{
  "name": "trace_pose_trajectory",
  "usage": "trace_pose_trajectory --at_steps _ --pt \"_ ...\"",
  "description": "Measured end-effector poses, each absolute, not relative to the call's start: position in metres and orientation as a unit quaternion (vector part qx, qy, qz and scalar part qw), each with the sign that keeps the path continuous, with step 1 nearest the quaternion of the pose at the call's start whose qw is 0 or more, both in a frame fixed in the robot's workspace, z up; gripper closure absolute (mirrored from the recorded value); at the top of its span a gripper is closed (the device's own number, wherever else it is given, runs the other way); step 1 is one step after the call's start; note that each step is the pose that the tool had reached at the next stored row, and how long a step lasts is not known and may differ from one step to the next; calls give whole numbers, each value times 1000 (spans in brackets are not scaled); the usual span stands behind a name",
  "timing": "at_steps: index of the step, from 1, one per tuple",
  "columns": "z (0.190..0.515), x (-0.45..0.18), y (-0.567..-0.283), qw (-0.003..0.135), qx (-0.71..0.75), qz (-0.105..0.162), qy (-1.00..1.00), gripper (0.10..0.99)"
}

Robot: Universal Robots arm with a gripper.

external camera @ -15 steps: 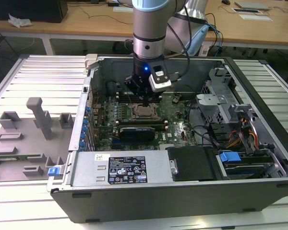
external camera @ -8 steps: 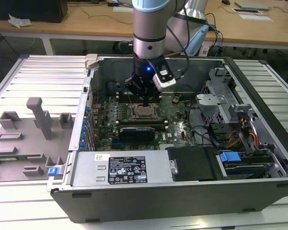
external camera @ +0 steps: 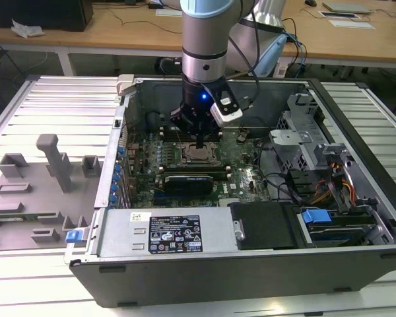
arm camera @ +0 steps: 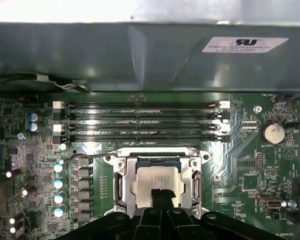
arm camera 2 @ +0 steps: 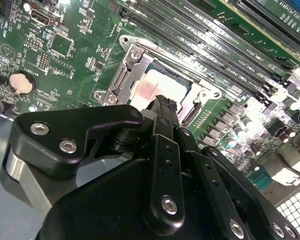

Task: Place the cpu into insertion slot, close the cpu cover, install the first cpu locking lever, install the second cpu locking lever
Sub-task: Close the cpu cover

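Step in hand, as judged: securing the chip at the socket. The cpu (arm camera: 151, 180) lies flat inside the insertion slot (external camera: 199, 157). The cpu cover (arm camera: 124, 181) appears to lie down around it, its cut-out leaving the pale metal top exposed. A thin wire lever (arm camera: 92, 157) runs along the side of the socket that faces the memory slots (arm camera: 140, 122). Whether it is latched cannot be told.

Gripper (arm camera: 161, 194) condition: fingers drawn together with no gap between them, nothing held.

Relative position: in both wrist views the joined tip stands directly over the cpu, on the half away from the memory slots. It is at or just above the metal surface; contact cannot be confirmed. In the exterior view the arm stands upright over the socket inside the open computer case (external camera: 251, 264).

Guidance for this step:
- Keep the tool axis vertical, so that any load goes straight down
- Bear only on the metal top or the cover frame, never on the green board (arm camera: 240, 165)
- Apply light, even force; a raised corner of the chip risks damage to the socket contacts
- Keep the tip clear of the wire lever
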State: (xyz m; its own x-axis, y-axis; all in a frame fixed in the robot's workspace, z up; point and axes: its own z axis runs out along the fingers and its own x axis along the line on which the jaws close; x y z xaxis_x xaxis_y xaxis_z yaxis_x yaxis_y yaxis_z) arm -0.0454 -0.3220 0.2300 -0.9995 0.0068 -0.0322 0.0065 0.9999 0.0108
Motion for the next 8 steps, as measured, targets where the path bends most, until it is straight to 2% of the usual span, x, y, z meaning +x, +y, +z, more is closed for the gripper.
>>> trace_pose_trajectory --at_steps 8 --pt "236 -45 -322 16 3 4 1000 980"
